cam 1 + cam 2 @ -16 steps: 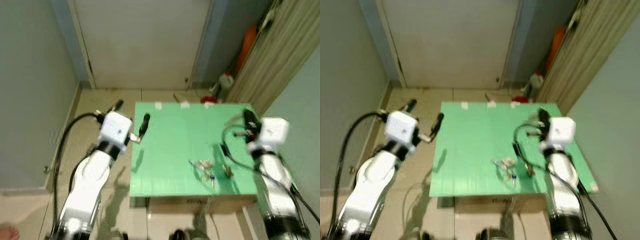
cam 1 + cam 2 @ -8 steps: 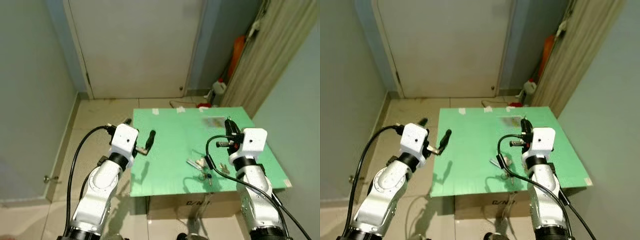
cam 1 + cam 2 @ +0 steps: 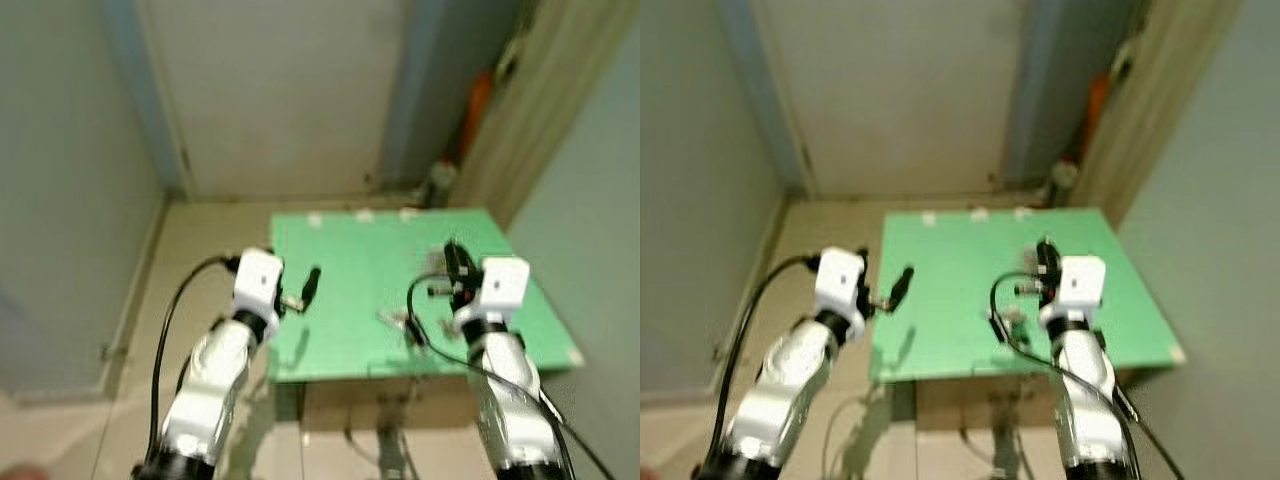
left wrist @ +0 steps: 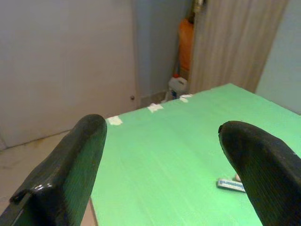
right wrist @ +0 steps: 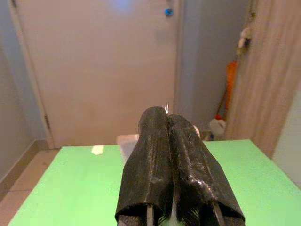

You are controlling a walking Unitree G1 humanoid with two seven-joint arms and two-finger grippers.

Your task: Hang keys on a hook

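Observation:
A small bunch of keys (image 3: pixel 394 320) lies on the green table (image 3: pixel 350 250), near its front edge. In the left wrist view a key tag (image 4: pixel 231 183) shows beside one finger. My right gripper (image 3: pixel 451 260) is shut over the table, just right of the keys and behind them, with its fingers (image 5: pixel 155 155) pressed together and pointing at the door. My left gripper (image 3: pixel 290 283) is open at the table's left edge, its fingers (image 4: pixel 70 165) wide apart with nothing between them. High on the door is a small blue knob (image 5: pixel 168 11).
A white door (image 3: pixel 290 90) closes the far wall. In the back right corner stand an orange object (image 3: pixel 478 100) and a white bottle (image 4: pixel 178 87) beside a wood-panelled wall (image 3: pixel 540 110). A cardboard box (image 3: pixel 380 400) sits under the table. A tiled floor strip (image 3: pixel 210 250) lies left.
The head camera has shifted and the picture has gone blurred. Keys lie about as they did relative to the table half a second ago, but the left gripper has moved right and down, and the right one left.

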